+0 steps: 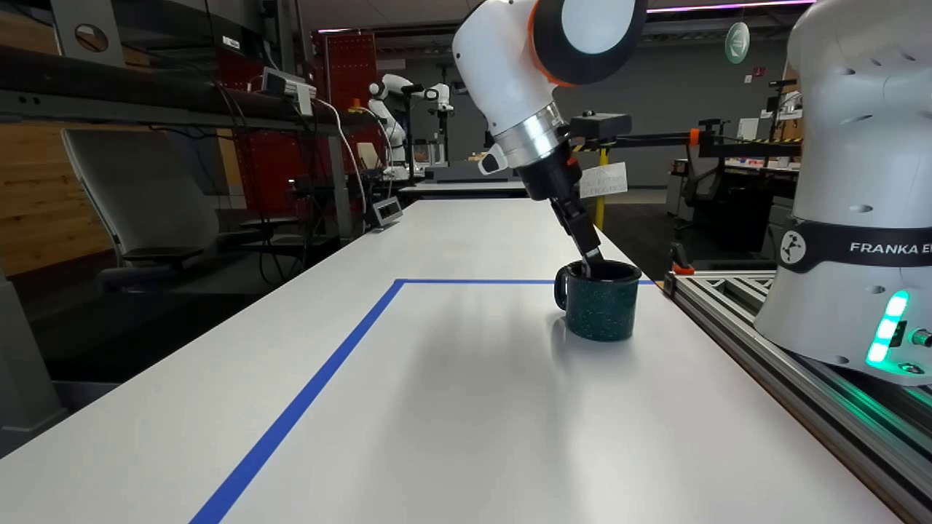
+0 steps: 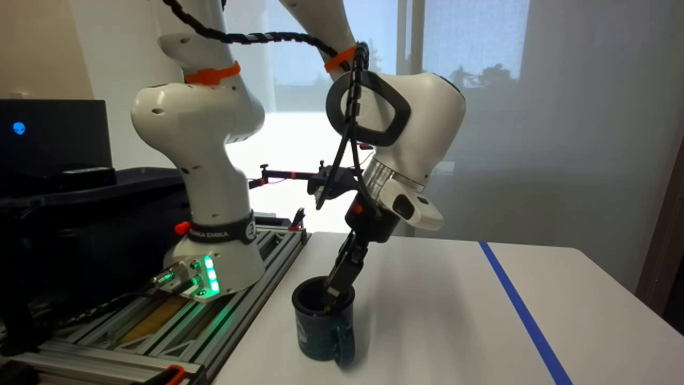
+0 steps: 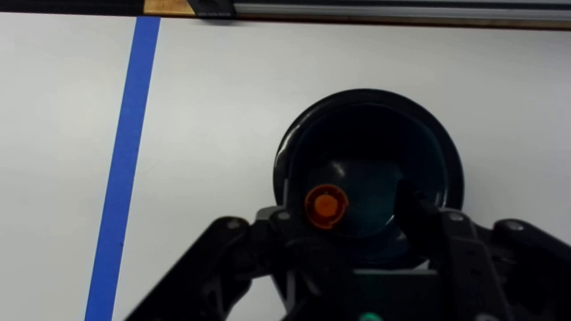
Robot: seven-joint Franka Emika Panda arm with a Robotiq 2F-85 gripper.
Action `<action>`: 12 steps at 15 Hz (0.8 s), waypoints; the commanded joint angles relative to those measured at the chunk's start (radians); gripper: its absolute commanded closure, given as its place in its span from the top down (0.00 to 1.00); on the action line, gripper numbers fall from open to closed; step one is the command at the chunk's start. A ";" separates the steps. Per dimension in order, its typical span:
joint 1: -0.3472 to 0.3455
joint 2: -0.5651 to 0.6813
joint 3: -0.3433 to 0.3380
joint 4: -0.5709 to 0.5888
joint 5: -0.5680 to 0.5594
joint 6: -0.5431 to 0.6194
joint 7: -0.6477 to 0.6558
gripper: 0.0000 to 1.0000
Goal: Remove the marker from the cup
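The dark teal cup [image 1: 601, 311] stands upright on the white table, and it also shows in an exterior view [image 2: 316, 337] and in the wrist view [image 3: 370, 95]. The marker [image 3: 326, 206] shows in the wrist view as a round orange-red end inside the cup, toward the left finger. Its body is not visible, and the cup hides it in both exterior views. My gripper [image 3: 350, 196] is open, with its fingers apart and the marker's end between them. In both exterior views my gripper [image 1: 591, 262] [image 2: 329, 302] slants down with its fingertips inside the cup's mouth.
Blue tape lines [image 1: 320, 386] [image 2: 526, 315] [image 3: 120, 169] mark the white table. A metal rail [image 1: 786, 393] [image 2: 251, 310] runs along the table's edge near the cup, with the robot's base [image 1: 859, 306] on it. The cup's handle [image 2: 346, 342] sticks out at its side.
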 commanded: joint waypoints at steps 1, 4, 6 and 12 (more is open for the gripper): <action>0.017 0.006 0.008 0.002 0.008 0.016 0.038 0.49; 0.022 0.006 0.010 0.004 0.011 0.018 0.047 0.56; 0.023 0.005 0.010 0.005 0.011 0.019 0.051 0.34; 0.025 0.001 0.010 0.009 0.016 0.024 0.050 0.03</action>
